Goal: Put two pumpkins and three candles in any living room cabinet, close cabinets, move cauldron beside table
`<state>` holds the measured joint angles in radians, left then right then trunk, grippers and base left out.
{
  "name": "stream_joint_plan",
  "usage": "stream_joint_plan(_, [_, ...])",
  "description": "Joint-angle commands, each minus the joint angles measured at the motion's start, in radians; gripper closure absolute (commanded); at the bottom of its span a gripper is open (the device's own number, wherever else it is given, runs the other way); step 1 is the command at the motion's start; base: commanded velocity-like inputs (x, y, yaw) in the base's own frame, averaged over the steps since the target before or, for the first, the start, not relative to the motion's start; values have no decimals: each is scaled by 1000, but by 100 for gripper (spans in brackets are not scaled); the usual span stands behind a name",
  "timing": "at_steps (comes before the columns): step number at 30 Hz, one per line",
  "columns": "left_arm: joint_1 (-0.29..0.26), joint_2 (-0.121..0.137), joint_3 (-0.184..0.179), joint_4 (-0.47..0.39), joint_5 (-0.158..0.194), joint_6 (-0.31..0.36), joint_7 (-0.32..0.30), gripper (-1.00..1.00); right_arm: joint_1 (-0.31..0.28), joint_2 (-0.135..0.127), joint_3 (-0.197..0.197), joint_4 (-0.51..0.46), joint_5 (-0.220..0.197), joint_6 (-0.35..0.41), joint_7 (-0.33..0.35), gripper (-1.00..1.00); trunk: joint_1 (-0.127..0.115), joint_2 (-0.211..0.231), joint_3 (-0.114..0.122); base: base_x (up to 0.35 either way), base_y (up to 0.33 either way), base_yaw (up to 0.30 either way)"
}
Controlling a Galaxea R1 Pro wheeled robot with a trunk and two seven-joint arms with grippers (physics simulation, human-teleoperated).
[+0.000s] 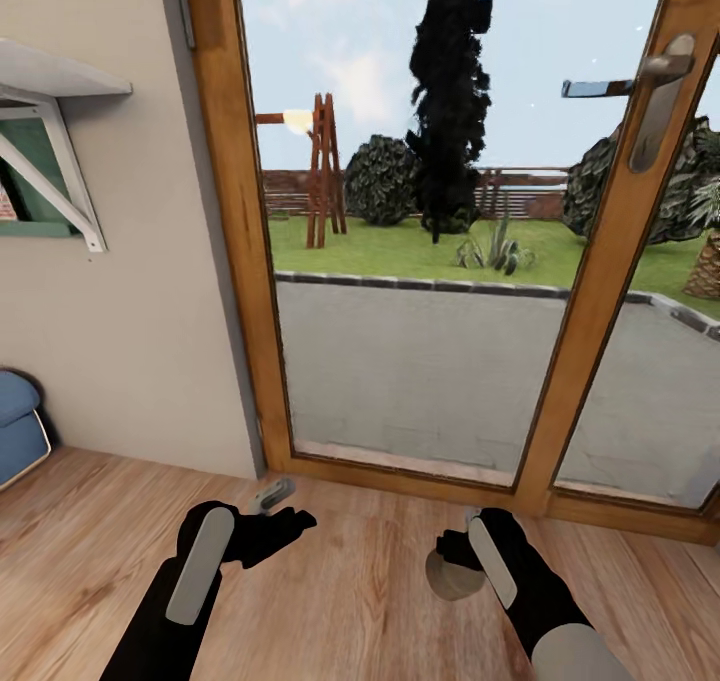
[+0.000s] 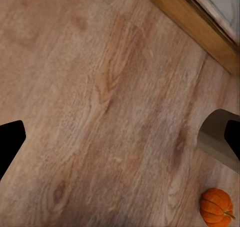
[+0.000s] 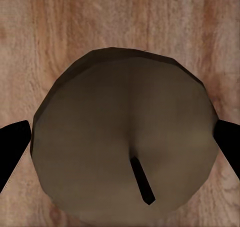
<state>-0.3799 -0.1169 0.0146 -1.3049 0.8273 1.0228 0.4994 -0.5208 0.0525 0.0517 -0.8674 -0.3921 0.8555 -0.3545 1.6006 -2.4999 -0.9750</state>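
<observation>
Glass door (image 1: 420, 261) fills 12 o'clock, wood floor (image 1: 360, 581) below. Right gripper (image 1: 462, 553) at 5 o'clock clamps a candle (image 1: 452, 576), seen top-on with its wick in the right wrist view (image 3: 125, 147). Left gripper (image 1: 262, 521) at 7 o'clock looks spread, empty. Pumpkin (image 2: 216, 207) on floor near it. Risk: the candle sits between the fingertips only, so a turn could slip it free.

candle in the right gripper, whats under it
Wood floor shows all round the candle, which the right gripper holds between its fingers. The patch of floor directly beneath is covered by the candle itself, so nothing can be told about that spot.
</observation>
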Motion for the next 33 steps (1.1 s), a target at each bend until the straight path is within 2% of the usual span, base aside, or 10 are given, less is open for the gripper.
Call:
stream_joint_plan(1, [-1, 0, 3, -1, 10, 3, 10, -100, 0, 0, 2, -1, -10, 3, -10, 100, -1, 0, 3, 0, 0, 0])
stream_joint_plan(15, [-1, -1, -2, -1, 8, 3, 12, -100, 0, 1, 2, -1, -10, 5, -11, 100, -54, 98, 47, 0, 0, 0])
stream_joint_plan(23, [0, -1, -4, 35, -1, 1, 22, -100, 0, 3, 2, -1, -10, 7, -11, 100, -85, 154, 72, 0, 0, 0])
stream_joint_plan(25, [0, -1, -4, 48, -2, 0, 56, -100, 0, 3, 3, -1, -10, 7, -12, 100, -93, 168, 78, 0, 0, 0])
stream_joint_plan(29, [1, -4, -4, 69, 0, -4, 241, -100, -1, 4, 3, -1, -10, 7, -12, 100, -108, 196, 91, 0, 0, 0])
stream_joint_plan(33, [1, -4, -4, 71, 0, -4, 292, -100, -1, 6, 4, -1, -10, 5, -12, 100, -123, 224, 103, 0, 0, 0])
